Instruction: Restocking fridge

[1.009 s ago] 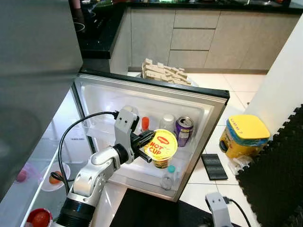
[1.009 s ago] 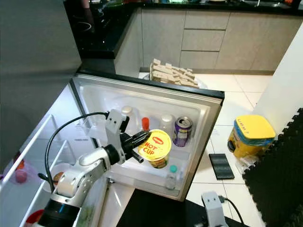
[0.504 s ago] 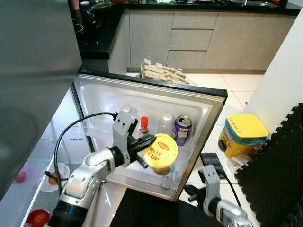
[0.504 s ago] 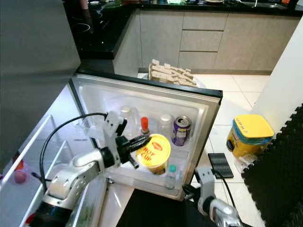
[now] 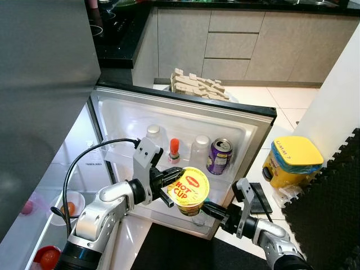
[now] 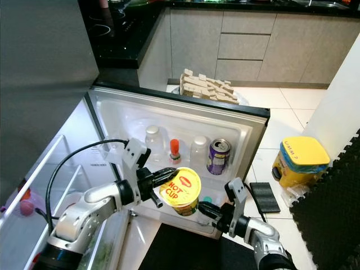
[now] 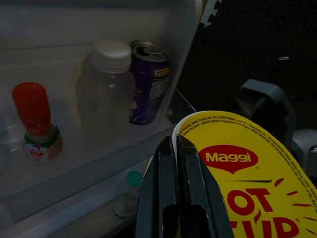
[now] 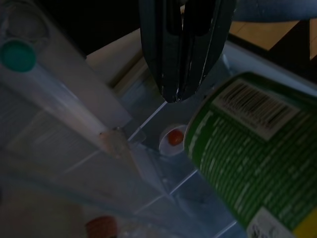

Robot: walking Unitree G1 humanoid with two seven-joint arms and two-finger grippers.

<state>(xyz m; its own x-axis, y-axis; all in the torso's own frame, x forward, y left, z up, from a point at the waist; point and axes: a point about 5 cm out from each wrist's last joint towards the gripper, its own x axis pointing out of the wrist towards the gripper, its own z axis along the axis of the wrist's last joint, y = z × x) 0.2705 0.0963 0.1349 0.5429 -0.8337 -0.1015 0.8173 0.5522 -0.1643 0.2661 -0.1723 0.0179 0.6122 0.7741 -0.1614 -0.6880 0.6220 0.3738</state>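
Restocking is partly done. Nearest, the right gripper [image 6: 203,210] reaches under the yellow-lidded, green-sided Maggi noodle cup [image 5: 188,188], its fingers together and holding nothing. The left gripper [image 5: 166,183] is clamped on the cup's rim, holding it tilted in front of the white fridge door shelf [image 5: 242,134], not yet set down. Beyond, already shelved: a purple drink can [image 5: 218,156], a clear white-capped bottle [image 5: 199,151] and a small red-capped bottle [image 5: 174,150].

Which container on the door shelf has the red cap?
The small bottle, standing between the two clear white-capped bottles. The purple can at the far end has a metal top.
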